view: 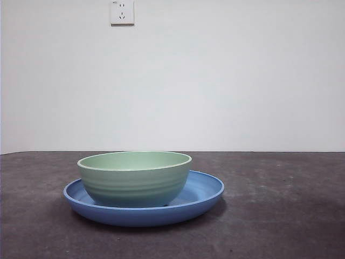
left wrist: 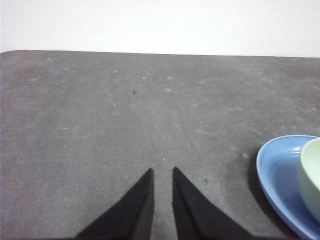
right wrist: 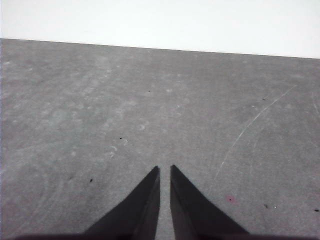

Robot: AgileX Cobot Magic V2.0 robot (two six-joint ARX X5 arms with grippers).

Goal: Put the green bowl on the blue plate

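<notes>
The green bowl (view: 135,181) stands upright inside the blue plate (view: 202,191) on the dark grey table, left of centre in the front view. No arm shows in the front view. In the left wrist view the plate (left wrist: 277,170) and the bowl's side (left wrist: 311,175) show at one edge, and my left gripper (left wrist: 162,171) hangs over bare table beside them, jaws nearly together and empty. My right gripper (right wrist: 164,168) is over bare table, jaws nearly together and empty, with neither dish in its view.
A white wall stands behind the table with a power socket (view: 122,12) high on it. The table's far edge (left wrist: 150,52) meets the wall. A thin pale scratch (right wrist: 250,127) marks the tabletop.
</notes>
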